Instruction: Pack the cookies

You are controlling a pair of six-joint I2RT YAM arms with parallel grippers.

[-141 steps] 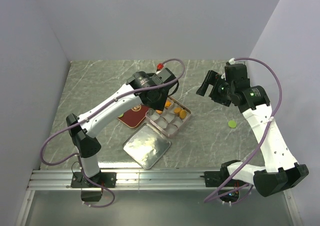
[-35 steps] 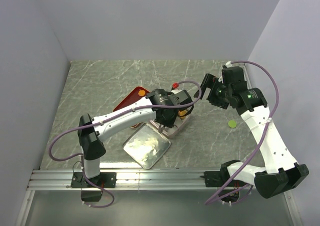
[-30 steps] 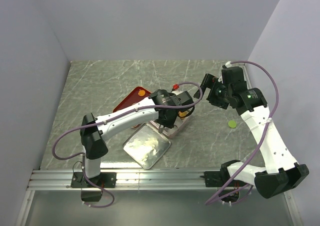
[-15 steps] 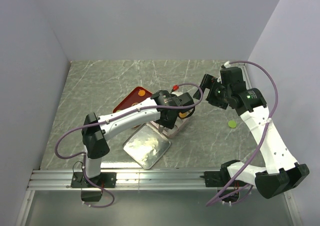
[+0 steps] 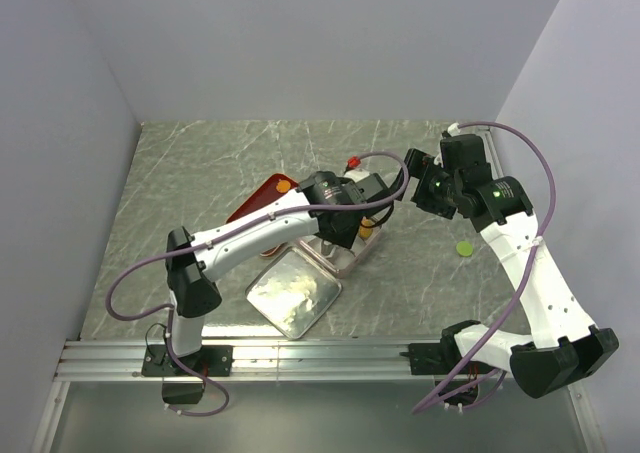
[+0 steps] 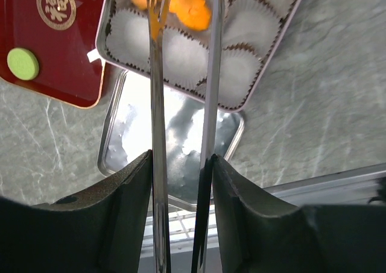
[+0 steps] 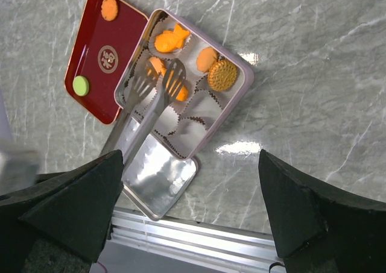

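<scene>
My left gripper (image 5: 350,210) holds metal tongs (image 6: 158,104); the tong tips (image 7: 172,74) are over the open tin (image 7: 241,92) of white paper cups, with an orange cookie (image 6: 190,11) at the tips. The tin holds a fish-shaped orange cookie (image 7: 170,40), a plain orange one (image 7: 207,58) and a ridged round one (image 7: 224,75). An orange cookie (image 7: 109,8) and a green cookie (image 7: 80,85) lie on the red tray (image 7: 96,56). Another green cookie (image 5: 464,247) lies on the table at the right. My right gripper (image 5: 412,173) is open and empty, up to the right of the tin.
The tin's silver lid (image 5: 293,292) lies on the table just in front of the tin, touching it. The red tray (image 5: 262,195) sits left of the tin. Grey walls close in the left, back and right sides. An aluminium rail (image 5: 320,358) runs along the near edge.
My left gripper has carried the tongs from over the red tray rightwards to over the tin, then drifted slightly farther back. The right arm has barely moved.
</scene>
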